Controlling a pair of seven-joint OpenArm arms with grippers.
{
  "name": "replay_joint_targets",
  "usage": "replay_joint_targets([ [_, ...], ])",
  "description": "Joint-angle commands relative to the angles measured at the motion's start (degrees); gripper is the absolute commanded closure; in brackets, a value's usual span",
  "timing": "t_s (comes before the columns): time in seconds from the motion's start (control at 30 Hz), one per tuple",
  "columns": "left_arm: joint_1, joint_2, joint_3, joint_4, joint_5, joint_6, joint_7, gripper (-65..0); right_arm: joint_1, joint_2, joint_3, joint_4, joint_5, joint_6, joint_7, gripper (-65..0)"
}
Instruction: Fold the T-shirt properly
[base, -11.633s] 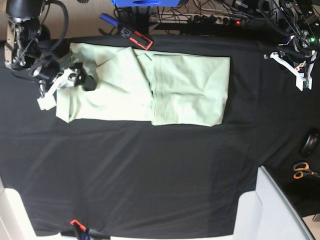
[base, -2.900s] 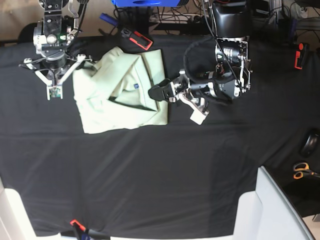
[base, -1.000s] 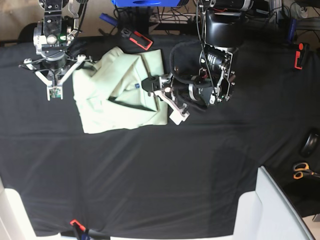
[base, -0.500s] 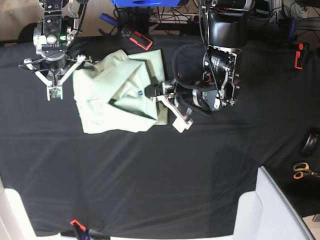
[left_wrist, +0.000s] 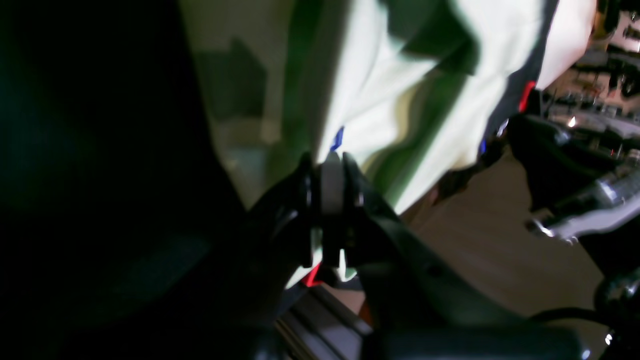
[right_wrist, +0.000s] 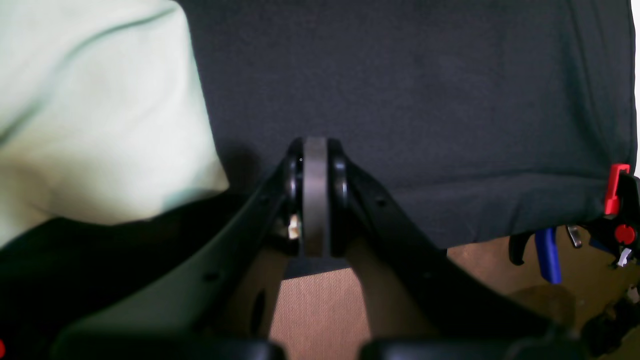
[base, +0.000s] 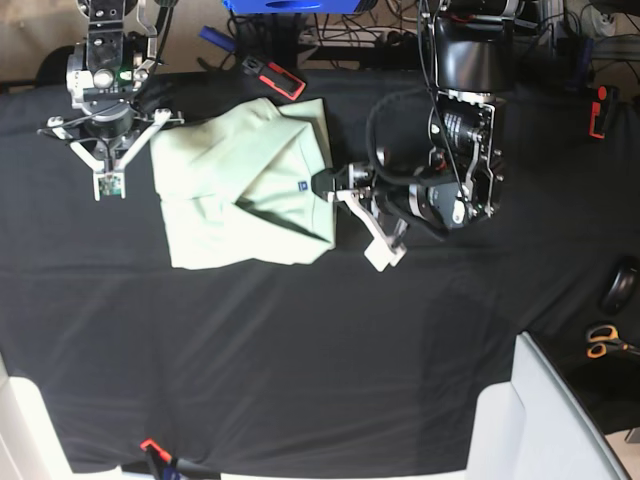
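The pale mint-green T-shirt (base: 240, 190) lies folded into a rough square on the black cloth, left of centre at the back. Its tiny blue label (base: 302, 186) sits near the right edge. My left gripper (base: 325, 184) is at that right edge, shut on the T-shirt's top layer just beside the label (left_wrist: 338, 139); the left wrist view shows the fingertips (left_wrist: 350, 165) pressed together against the cloth. My right gripper (right_wrist: 315, 150) is shut on nothing and hangs over bare black cloth, with the shirt's edge (right_wrist: 100, 110) to one side. The right arm (base: 105, 100) stands left of the shirt.
A red and black clamp (base: 272, 76) lies at the table's back edge by the shirt. Another red clamp (base: 598, 108) is at the far right. Scissors (base: 603, 340) and a white panel (base: 545, 420) sit at the lower right. An orange clip (base: 152, 447) marks the front edge.
My left gripper has come left to the shirt, shut on it and then moved slightly right, pulling the shirt's top layer and its blue label along. The right arm has risen a little, turned and shut its gripper.
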Motion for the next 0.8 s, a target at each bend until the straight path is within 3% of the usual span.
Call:
replay_joint_targets([
  [0.0, -0.6, -0.1, 0.0, 1.5, -1.0, 0.0, 0.4, 0.0, 0.1, 0.0, 0.0, 0.7, -0.5, -0.3, 1.0, -1.2],
  [0.43, 0.9, -4.3, 0.0, 1.6, -0.5, 0.0, 0.1, 0.0, 0.0, -1.1, -0.1, 0.7, -0.5, -0.3, 0.9, -1.2],
  [0.63, 0.8, -4.1, 0.0, 1.6, -0.5, 0.0, 0.0, 0.0, 0.0, -2.0, -0.3, 0.7, -0.5, -0.3, 0.9, -1.2],
  [0.77, 1.0, -4.1, 0.6, 1.5, -0.5, 0.0, -3.1, 0.0, 0.0, -2.0, -0.3, 0.7, -0.5, -0.3, 0.9, -1.2],
])
